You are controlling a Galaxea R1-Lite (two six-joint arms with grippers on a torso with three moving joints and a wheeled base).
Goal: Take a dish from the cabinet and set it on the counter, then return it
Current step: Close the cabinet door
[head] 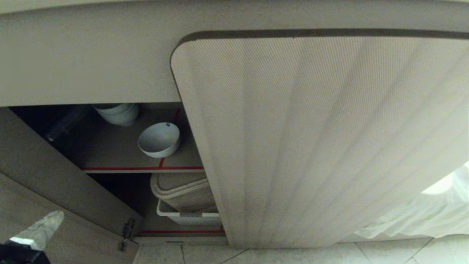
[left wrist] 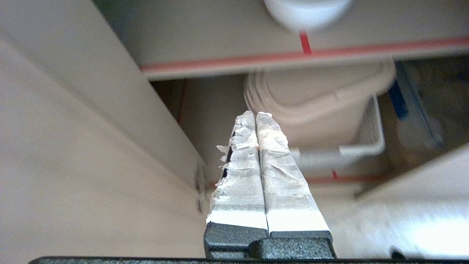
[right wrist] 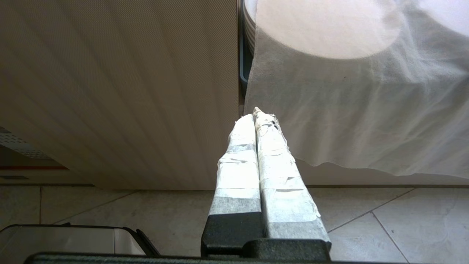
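The cabinet [head: 315, 146] stands with its left door [head: 44, 176] swung wide and its right, ribbed door [head: 322, 139] covering the rest of the front. The bowl [head: 159, 139] sits on the cabinet's upper shelf [head: 110, 154], tipped slightly so its inside shows, just behind the red tape along the shelf's front edge and on a short red strip that runs back from it. Deeper on the same shelf, to the left, is a stack of white bowls [head: 119, 113]. On the cabinet's lower shelf, under the bowl, a white bin [head: 188, 217] holds beige lidded containers [head: 183, 190]. The left gripper [head: 55, 217] hangs outside the cabinet in front of the open left door, low down and well apart from the bowl; its taped fingers [left wrist: 243, 146] are pressed together and hold nothing. The right gripper [right wrist: 256, 115] is off to the cabinet's right side, above the tiled floor [right wrist: 384, 227] near a thin white cloth [right wrist: 348, 110]; its fingers are also pressed together and empty.
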